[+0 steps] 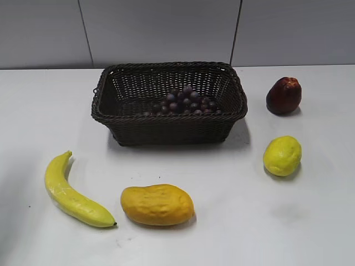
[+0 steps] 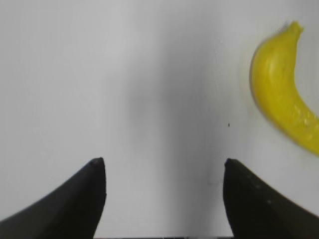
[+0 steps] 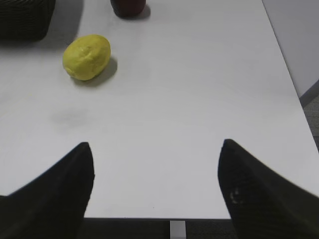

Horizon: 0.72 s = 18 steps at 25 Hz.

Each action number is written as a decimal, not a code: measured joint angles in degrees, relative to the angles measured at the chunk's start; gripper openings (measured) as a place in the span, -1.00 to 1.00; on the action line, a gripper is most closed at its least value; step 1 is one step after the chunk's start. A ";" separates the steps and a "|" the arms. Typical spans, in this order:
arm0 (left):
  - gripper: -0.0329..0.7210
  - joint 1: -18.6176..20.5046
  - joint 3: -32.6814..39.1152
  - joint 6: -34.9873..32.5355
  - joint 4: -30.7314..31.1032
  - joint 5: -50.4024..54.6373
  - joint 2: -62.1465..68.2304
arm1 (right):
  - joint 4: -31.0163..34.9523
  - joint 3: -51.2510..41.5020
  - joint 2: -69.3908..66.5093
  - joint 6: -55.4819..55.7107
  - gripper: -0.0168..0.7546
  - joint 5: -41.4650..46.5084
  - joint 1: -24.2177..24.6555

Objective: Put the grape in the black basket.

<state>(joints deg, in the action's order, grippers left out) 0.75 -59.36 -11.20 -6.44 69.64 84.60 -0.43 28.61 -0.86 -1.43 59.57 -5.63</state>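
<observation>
Basket point(image 1: 169, 124) sits mid-table, and the grapes point(image 1: 186, 101) are lying inside it, toward its right half. Front-left of the basket there's a banana point(image 1: 72, 195), with a mango point(image 1: 157, 204) straight in front. Off to the basket's right sits a dark red fruit point(image 1: 284, 95), and a lemon point(image 1: 282, 155) front-right. Left gripper point(image 2: 162, 167) is spread wide over bare table, holding nothing. Right gripper point(image 3: 155, 149) same deal, spread and empty.

Place: lab-like test bench
Evidence: bare white table point(image 1: 222, 233), plain grey panelled wall point(image 1: 166, 27), plastic-looking fruit laid out apart around a wicker basket point(image 1: 166, 130)
</observation>
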 joint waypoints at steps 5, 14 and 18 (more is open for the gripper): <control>0.51 0.04 10.06 0.00 -0.01 -0.82 -10.13 | 0.00 0.00 0.00 0.00 0.57 0.00 0.00; 0.47 0.04 25.67 0.00 -1.44 -5.96 -30.98 | -0.05 0.00 0.00 0.00 0.57 0.00 0.00; 0.47 0.04 29.75 0.00 -4.15 -7.32 -41.00 | -0.05 0.00 0.00 0.00 0.57 0.00 0.00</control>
<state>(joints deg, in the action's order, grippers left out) 0.79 -29.61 -11.20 -10.59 62.31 43.60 -0.48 28.61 -0.86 -1.43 59.57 -5.63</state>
